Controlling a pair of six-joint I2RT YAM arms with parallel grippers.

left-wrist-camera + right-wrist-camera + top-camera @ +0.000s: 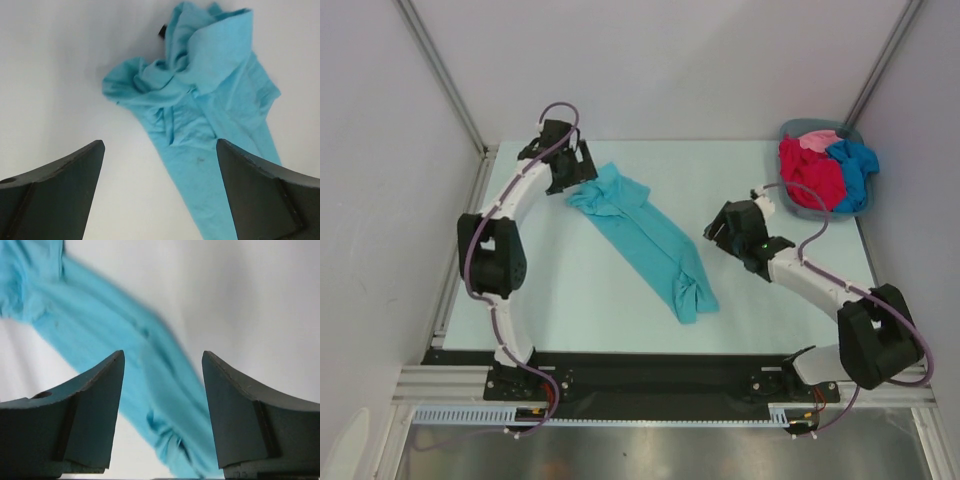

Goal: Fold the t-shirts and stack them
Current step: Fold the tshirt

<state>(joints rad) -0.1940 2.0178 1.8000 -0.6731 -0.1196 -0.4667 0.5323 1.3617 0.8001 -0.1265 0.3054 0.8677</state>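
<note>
Four t-shirts, one basket (798,208).
One teal t-shirt (645,240), one red t-shirt (808,172), one pink t-shirt (818,140), one blue t-shirt (858,165); two grippers: left gripper (160,142), right gripper (162,352).

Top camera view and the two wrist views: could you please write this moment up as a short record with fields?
teal tee: crumpled in a long diagonal strip on the table, unfolded
basket: far right corner, holding a red tee, pink tee and blue tee
left pincer: open, empty, by the teal tee's bunched far end
right pincer: open, empty, facing the teal tee's near half
stack: none yet
</note>
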